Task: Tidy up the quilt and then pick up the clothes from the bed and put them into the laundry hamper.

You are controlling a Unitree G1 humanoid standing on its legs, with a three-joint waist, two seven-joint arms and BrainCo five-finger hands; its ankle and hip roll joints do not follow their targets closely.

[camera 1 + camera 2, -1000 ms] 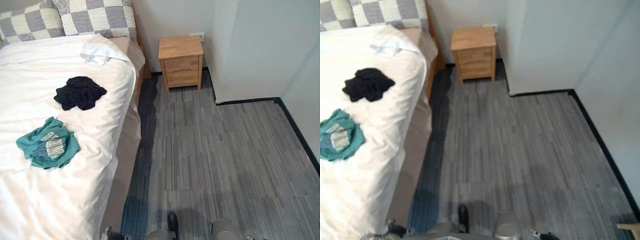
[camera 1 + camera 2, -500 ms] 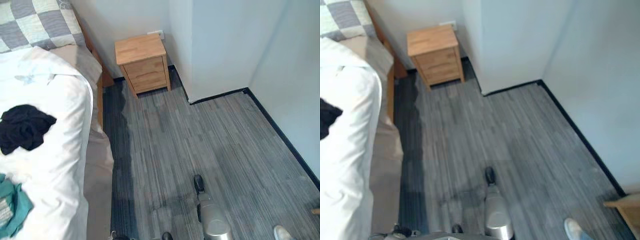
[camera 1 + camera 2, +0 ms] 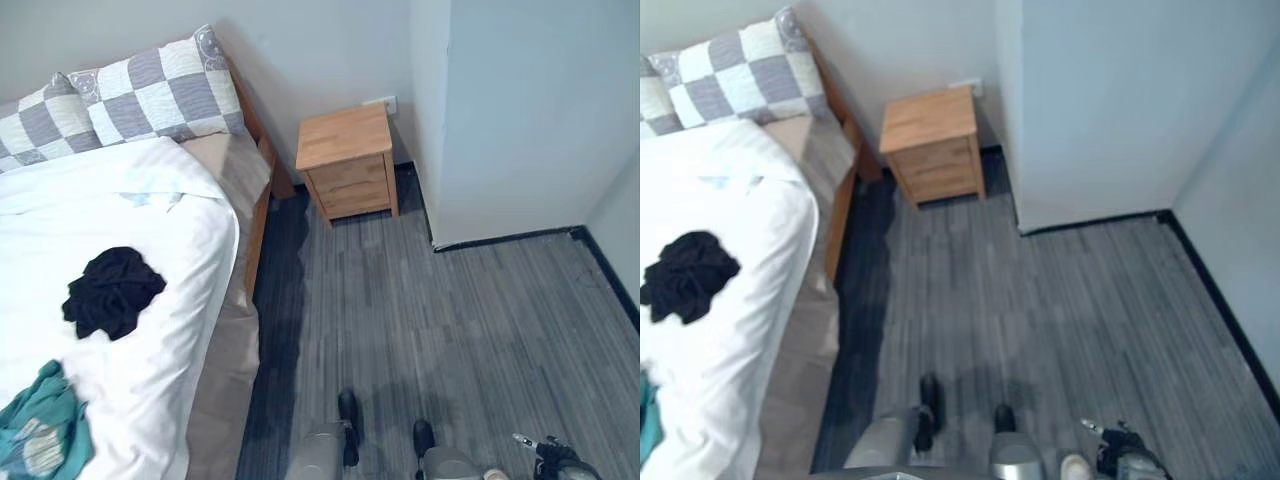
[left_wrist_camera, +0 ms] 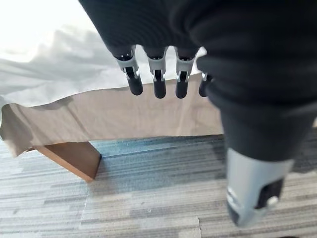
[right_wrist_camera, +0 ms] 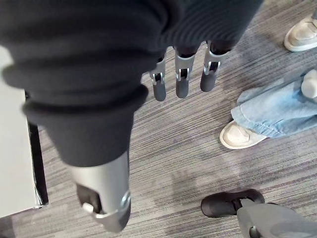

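- White quilt lies spread over the bed, mostly smooth, with a small rumpled fold near its pillow end.
- Crumpled black garment sits on the quilt about mid-bed, apart from the bed's floor-side edge.
- Teal garment with a pale striped patch lies bunched on the quilt nearer the robot, well apart from the black one; partly cut by the view's edge.
- Two grey-and-white checked pillows stand against the wall at the head of the bed.
- Beige under-sheet hangs down the bed's side below the quilt; a wooden bed leg shows beneath it in the left wrist view.
- Left hand: hangs beside the bed's edge, fingers straight and relaxed, holding nothing.
- Right hand: hangs over the grey striped carpet floor, fingers straight and relaxed, holding nothing.
- Small light-wood bedside cabinet with drawers stands against the wall just beside the head of the bed.
- A person's legs in light blue jeans with pale shoes stand on the carpet near the right hand.
- Small dark object at the lower right of the eye views is probably the right wrist, but I cannot tell for sure.
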